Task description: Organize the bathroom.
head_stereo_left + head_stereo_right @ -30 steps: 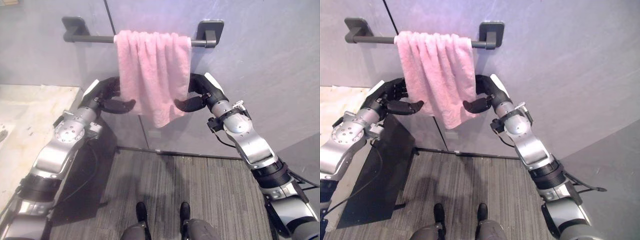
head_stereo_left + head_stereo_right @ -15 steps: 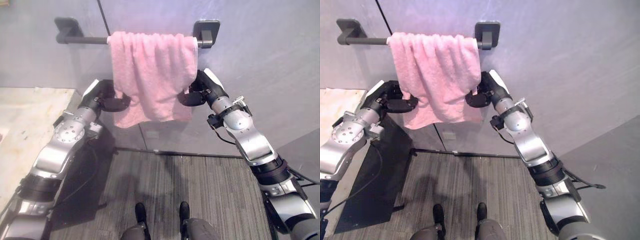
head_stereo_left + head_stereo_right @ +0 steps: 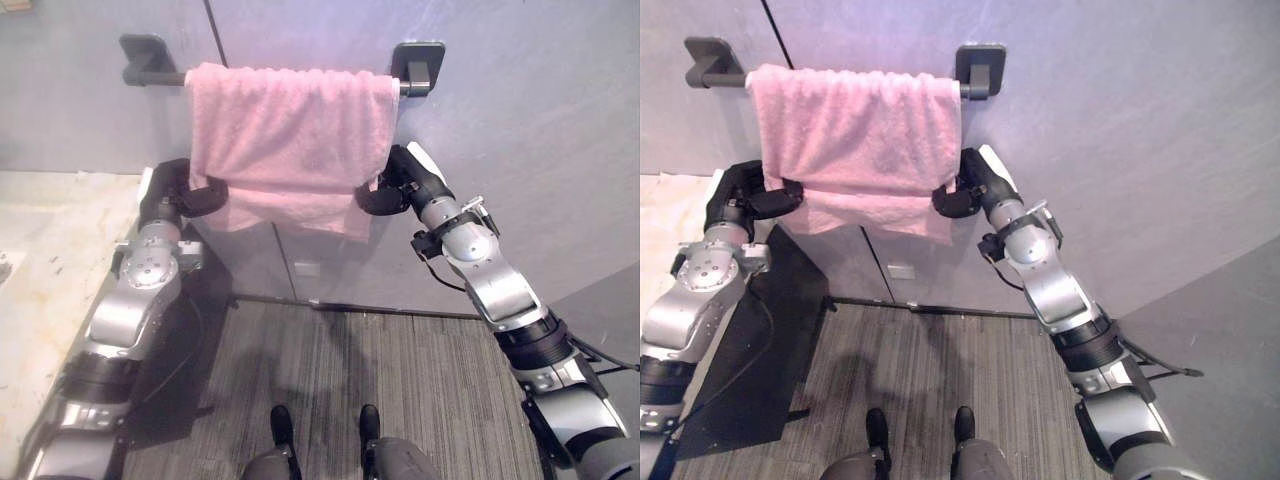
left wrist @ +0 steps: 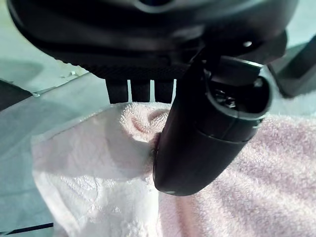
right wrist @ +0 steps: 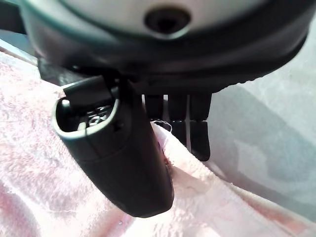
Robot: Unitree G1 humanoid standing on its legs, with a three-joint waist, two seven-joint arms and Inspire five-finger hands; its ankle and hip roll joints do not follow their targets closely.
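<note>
pink towel (image 3: 290,140) draped over the wall bar (image 3: 150,77), both hands on it
left hand (image 3: 185,195) fingers pinch the towel's left edge below the bar, right hand (image 3: 395,185) fingers pinch its right edge; towel hangs spread wide between the bar's two mounts, lower hem uneven.

Soft, even indoor light falls from above, with a faint violet sheen on the grey wall (image 3: 520,120) toward one o'clock and no hard glare. The pink towel (image 3: 290,130) casts a diffuse shadow on the wall below it, and a dim shadow pools on the carpet (image 3: 380,370) at six o'clock. In the wrist views each hand's thumb (image 4: 207,128) looms dark and slightly soft at close range, while the terry texture behind stays fairly crisp.
</note>
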